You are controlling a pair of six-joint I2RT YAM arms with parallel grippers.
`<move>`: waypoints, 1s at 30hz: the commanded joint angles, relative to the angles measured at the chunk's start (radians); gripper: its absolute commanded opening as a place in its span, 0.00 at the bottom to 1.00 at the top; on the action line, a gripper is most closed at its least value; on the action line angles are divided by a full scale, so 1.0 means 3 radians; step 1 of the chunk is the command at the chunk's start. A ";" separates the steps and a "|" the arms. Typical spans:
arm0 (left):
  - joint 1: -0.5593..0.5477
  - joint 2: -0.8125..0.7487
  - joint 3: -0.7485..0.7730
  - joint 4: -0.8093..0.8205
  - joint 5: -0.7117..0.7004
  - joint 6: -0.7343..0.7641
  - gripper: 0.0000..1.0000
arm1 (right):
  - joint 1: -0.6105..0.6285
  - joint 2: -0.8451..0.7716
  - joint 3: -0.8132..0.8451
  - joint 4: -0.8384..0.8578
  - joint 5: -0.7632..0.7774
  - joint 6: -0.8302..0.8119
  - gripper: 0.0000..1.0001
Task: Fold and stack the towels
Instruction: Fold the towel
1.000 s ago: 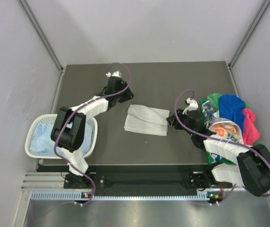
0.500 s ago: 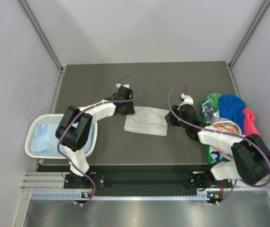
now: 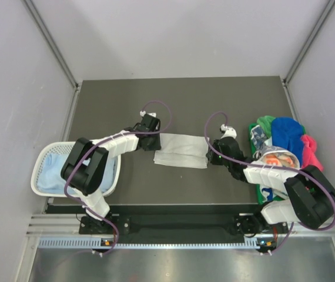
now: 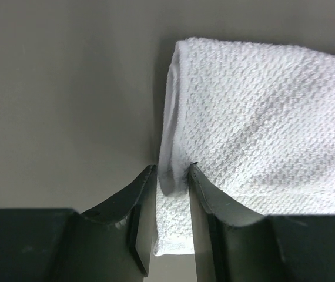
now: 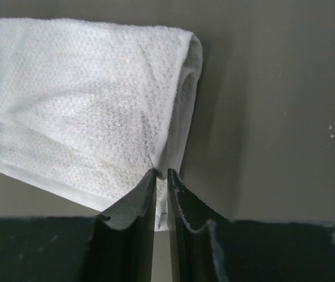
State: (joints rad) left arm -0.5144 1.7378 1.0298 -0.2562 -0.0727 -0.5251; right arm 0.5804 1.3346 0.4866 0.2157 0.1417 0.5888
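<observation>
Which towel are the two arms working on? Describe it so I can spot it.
Start at the dark table. In its middle lies a folded whitish-grey towel, with the left gripper part open around one end and the right gripper closing on the other. Unlike the colourful towel heap at the right, it is pale and flat.

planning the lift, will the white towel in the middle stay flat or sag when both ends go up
Probably floppy: the towel is thin terry, bunching where the right tool pinches its edge, so the middle should sag. Likely light; the nubby weave should resist slipping.
</observation>
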 commanded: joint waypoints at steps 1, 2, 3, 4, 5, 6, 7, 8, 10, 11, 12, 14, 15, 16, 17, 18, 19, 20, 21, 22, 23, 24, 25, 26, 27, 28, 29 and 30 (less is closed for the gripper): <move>-0.0008 -0.0122 -0.0058 0.0031 -0.0049 0.0053 0.36 | 0.0054 -0.0036 -0.0067 0.0099 0.0090 0.0067 0.12; -0.0008 -0.0122 -0.0058 0.0046 -0.0029 0.0063 0.37 | 0.0054 -0.0056 -0.0103 0.0094 0.0105 0.0072 0.11; -0.0003 -0.0122 -0.0058 0.0066 -0.0024 0.0068 0.37 | 0.0054 -0.0077 -0.0113 0.0094 0.0116 0.0072 0.10; -0.0003 -0.0117 -0.0048 0.0051 -0.0008 0.0073 0.37 | 0.0054 -0.0092 -0.0124 0.0079 0.0146 0.0077 0.10; 0.0002 -0.0097 -0.0022 0.0036 -0.0013 0.0073 0.37 | 0.0054 -0.0102 -0.0124 0.0068 0.0136 0.0072 0.10; 0.0002 -0.0097 -0.0007 0.0026 -0.0008 0.0068 0.37 | 0.0054 -0.0097 -0.0124 0.0063 0.0146 0.0077 0.10; 0.0002 -0.0112 -0.0002 0.0020 -0.0003 0.0063 0.37 | 0.0054 -0.0102 -0.0119 0.0048 0.0136 0.0072 0.11; 0.0007 -0.0137 0.0014 0.0010 0.0002 0.0058 0.38 | 0.0049 -0.0107 -0.0114 0.0043 0.0136 0.0098 0.13; 0.0007 -0.0204 0.0024 0.0005 0.0043 0.0043 0.41 | 0.0054 -0.0189 -0.0124 0.0033 0.0141 0.0123 0.19; 0.0012 -0.0260 0.0044 -0.0010 0.0053 0.0037 0.43 | 0.0049 -0.0215 -0.0119 0.0017 0.0156 0.0134 0.20; 0.0017 -0.0285 0.0060 -0.0036 0.0058 0.0032 0.44 | 0.0049 -0.0286 -0.0108 -0.0044 0.0167 0.0139 0.21; 0.0022 -0.0352 0.0080 -0.0097 0.0089 0.0017 0.47 | 0.0049 -0.0353 -0.0078 -0.0110 0.0197 0.0164 0.24; 0.0032 -0.0372 0.0105 -0.0128 0.0099 0.0002 0.50 | 0.0049 -0.0434 -0.0068 -0.0192 0.0218 0.0180 0.26; 0.0038 -0.0388 0.0106 -0.0158 0.0109 -0.0024 0.51 | 0.0049 -0.0475 -0.0067 -0.0218 0.0253 0.0210 0.27; 0.0043 -0.0403 0.0106 -0.0189 0.0114 -0.0049 0.51 | 0.0049 -0.0506 -0.0057 -0.0248 0.0269 0.0231 0.29; 0.0053 -0.0408 0.0091 -0.0204 0.0130 -0.0080 0.51 | 0.0049 -0.0547 -0.0052 -0.0309 0.0284 0.0251 0.31; 0.0053 -0.0403 0.0075 -0.0205 0.0155 -0.0146 0.51 | 0.0049 -0.0562 -0.0042 -0.0315 0.0305 0.0272 0.33; 0.0058 -0.0388 0.0065 -0.0205 0.0186 -0.0187 0.51 | 0.0049 -0.0563 -0.0032 -0.0305 0.0295 0.0272 0.36; 0.0058 -0.0378 0.0050 -0.0184 0.0206 -0.0223 0.50 | 0.0049 -0.0522 -0.0016 -0.0295 0.0279 0.0277 0.38; 0.0063 -0.0363 0.0004 -0.0164 0.0217 -0.0294 0.49 | 0.0054 -0.0486 0.0004 -0.0295 0.0249 0.0287 0.39; 0.0058 -0.0347 -0.0022 -0.0138 0.0212 -0.0330 0.49 | 0.0054 -0.0450 0.0055 -0.0285 0.0228 0.0292 0.39; 0.0058 -0.0337 -0.0047 -0.0093 0.0206 -0.0356 0.48 | 0.0054 -0.0354 0.0075 -0.0264 0.0218 0.0292 0.39; 0.0058 -0.0317 -0.0063 -0.0082 0.0196 -0.0407 0.47 | 0.0054 -0.0312 0.0091 -0.0254 0.0208 0.0313 0.40; 0.0058 -0.0301 -0.0088 -0.0057 0.0191 -0.0433 0.47 | 0.0054 -0.0272 0.0121 -0.0239 0.0208 0.0323 0.40; 0.0058 -0.0286 -0.0094 -0.0041 0.0186 -0.0458 0.47 | 0.0054 -0.0175 0.0132 -0.0213 0.0208 0.0328 0.40; 0.0058 -0.0281 -0.0099 -0.0036 0.0176 -0.0474 0.46 | 0.0054 -0.0128 0.0147 -0.0203 0.0192 0.0343 0.40; 0.0058 -0.0255 -0.0099 -0.0036 0.0150 -0.0474 0.46 | 0.0054 -0.0082 0.0157 -0.0182 0.0192 0.0348 0.40; 0.0058 -0.0250 -0.0104 -0.0016 0.0120 -0.0479 0.45 | 0.0054 -0.0011 0.0152 -0.0121 0.0187 0.0364 0.40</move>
State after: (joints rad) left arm -0.4999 1.6524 1.0077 -0.2924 -0.0208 -0.6350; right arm 0.5808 1.2945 0.4911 0.1291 0.1970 0.6765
